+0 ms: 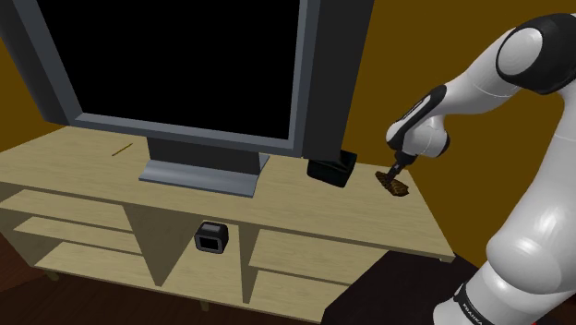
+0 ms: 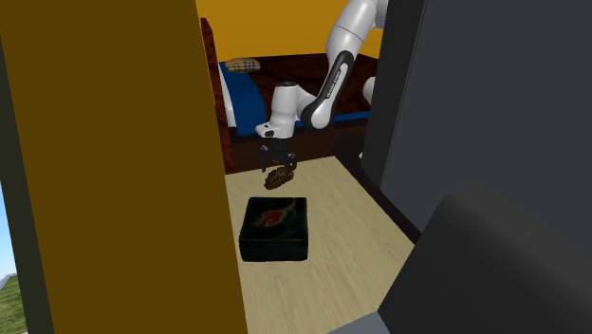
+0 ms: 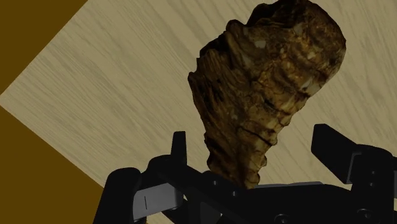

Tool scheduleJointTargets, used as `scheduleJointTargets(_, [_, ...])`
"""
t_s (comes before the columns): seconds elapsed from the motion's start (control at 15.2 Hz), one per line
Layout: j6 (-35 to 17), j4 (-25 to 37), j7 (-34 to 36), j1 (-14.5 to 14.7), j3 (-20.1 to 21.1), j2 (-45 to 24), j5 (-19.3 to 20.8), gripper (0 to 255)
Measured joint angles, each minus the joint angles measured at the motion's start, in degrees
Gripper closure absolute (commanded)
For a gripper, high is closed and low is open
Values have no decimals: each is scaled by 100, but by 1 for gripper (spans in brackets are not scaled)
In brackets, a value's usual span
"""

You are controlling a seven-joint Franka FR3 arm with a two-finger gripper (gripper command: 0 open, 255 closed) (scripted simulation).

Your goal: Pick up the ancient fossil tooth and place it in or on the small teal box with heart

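The fossil tooth [image 3: 273,89] is a knobbly brown lump lying on the light wooden cabinet top [image 1: 277,203] near its right end in the shoulder view. My gripper [image 3: 251,143] hangs straight over it, open, with one finger [image 3: 179,149] on each side of the tooth's narrow end and a gap showing at both. In the shoulder view the gripper [image 1: 398,174] sits just above the tooth [image 1: 396,188]. The small box [image 2: 275,228] looks almost black with a red figure on its lid. It stands a short way from the tooth [image 2: 278,176], beside the television's base [image 1: 330,171].
A large television [image 1: 185,65] on a grey base [image 1: 198,175] takes up the cabinet's middle. A thin stick [image 1: 120,150] lies at the far left. A small black object [image 1: 211,237] sits on a lower shelf. The cabinet's edge [image 1: 434,222] is close behind the tooth.
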State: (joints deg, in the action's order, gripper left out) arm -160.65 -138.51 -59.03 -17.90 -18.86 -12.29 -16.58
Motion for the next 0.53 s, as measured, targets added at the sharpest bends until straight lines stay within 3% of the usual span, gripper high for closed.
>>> scheduleJointTargets(0.26, [-190,84,-236,-134,180,-287,-297,0])
scheduleJointTargets(0.53, [-212,84,-259,-148,198,-309,-325,0])
